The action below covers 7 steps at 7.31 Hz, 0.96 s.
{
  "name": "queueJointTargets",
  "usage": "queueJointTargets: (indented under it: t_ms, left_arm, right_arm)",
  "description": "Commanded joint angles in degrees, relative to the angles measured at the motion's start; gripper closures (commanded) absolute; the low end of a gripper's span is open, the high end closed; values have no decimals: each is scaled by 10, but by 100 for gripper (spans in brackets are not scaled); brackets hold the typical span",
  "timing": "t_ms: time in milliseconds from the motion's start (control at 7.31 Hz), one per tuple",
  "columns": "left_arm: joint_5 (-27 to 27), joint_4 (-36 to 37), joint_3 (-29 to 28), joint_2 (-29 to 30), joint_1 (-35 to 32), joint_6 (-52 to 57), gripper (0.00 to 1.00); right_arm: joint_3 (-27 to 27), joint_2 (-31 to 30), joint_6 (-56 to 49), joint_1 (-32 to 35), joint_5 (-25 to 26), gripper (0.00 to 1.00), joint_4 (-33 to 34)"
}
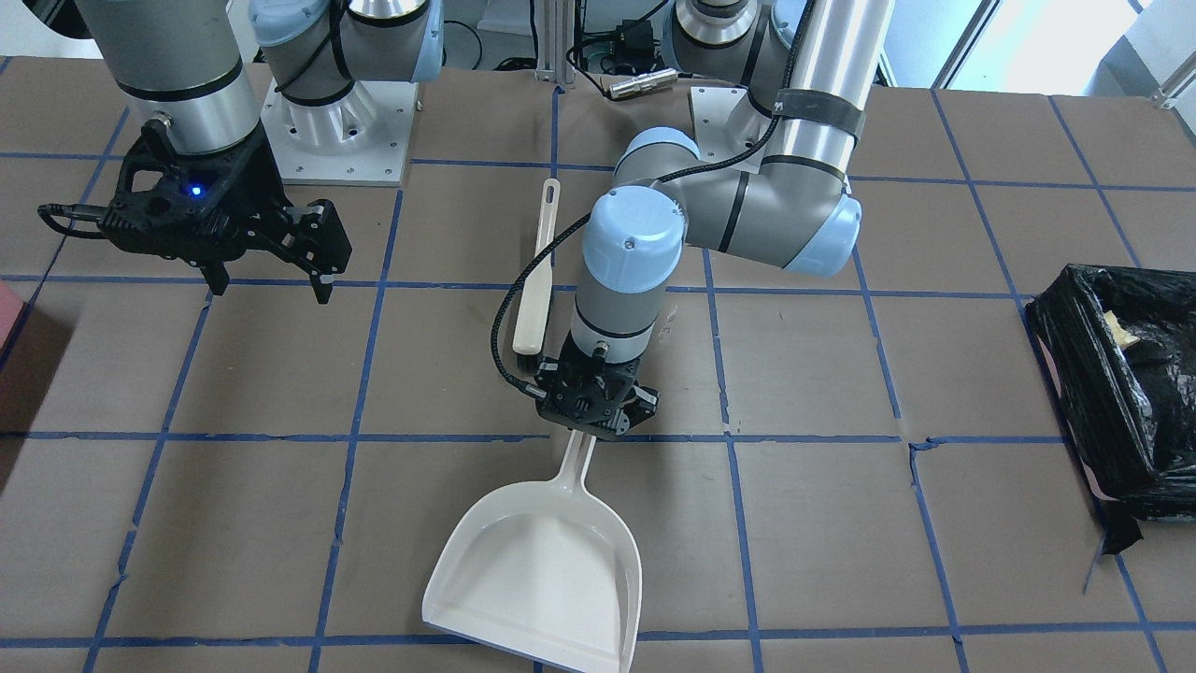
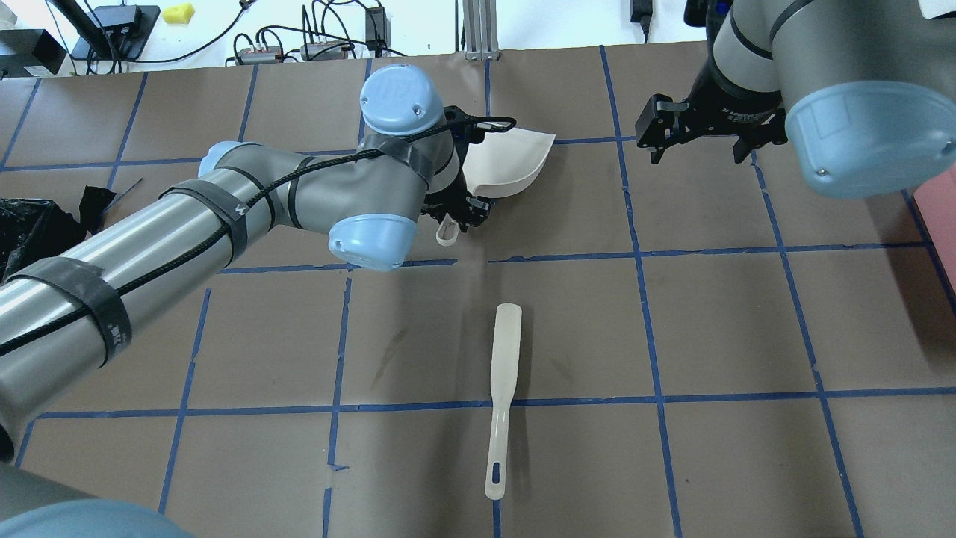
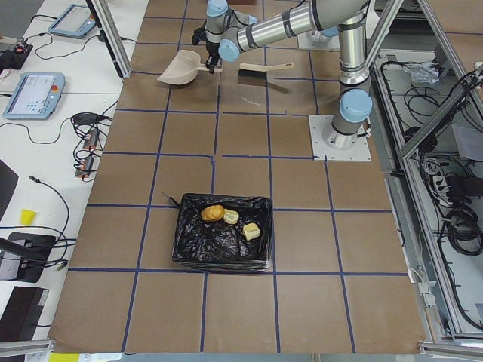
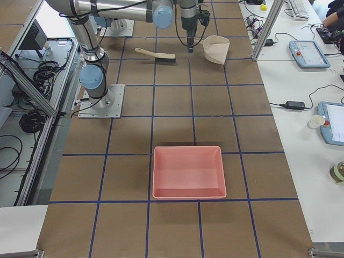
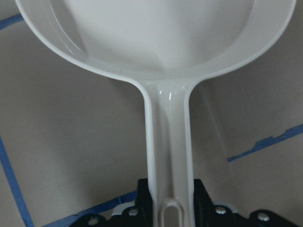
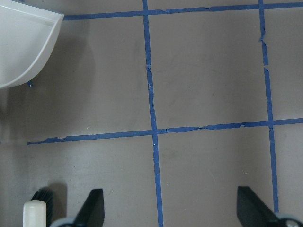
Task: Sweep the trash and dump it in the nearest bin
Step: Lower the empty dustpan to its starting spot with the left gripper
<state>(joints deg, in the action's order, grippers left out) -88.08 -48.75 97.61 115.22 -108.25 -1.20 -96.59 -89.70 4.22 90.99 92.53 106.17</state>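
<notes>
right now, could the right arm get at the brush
Probably yes: the brush lies uncovered and the right gripper hangs open nearby. Only the left gripper, shut on the dustpan, is near its bristle end.

cream dustpan [image 1: 542,561], black bin [image 1: 1074,360], blue-gridded brown table [image 1: 262,374]

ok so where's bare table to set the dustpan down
Bare table lies between the dustpan and the bin, and between the dustpan and the pink tray, under the open right gripper. It is crowded mid-table, where the left gripper grips the dustpan's handle beside the brush.
</notes>
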Motion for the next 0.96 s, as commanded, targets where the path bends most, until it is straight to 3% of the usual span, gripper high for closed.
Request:
queueJointTargets:
  t_ms: [0,274,547,821]
  left_arm:
    - [2,7,-15,19,-17,-41,88]
    - [9,8,-16,21,-29,-52,84]
    - [10,7,-16,21,-31,-54,0]
    - [6,1,-16,5,-30,-54,0]
  right_arm:
    - [0,0,0,1,-1,0,-1]
    - [0,0,1,1,-1,0,-1]
    - [0,0,1,0,-1,0,-1]
    - [0,0,1,1,-2,0,-1]
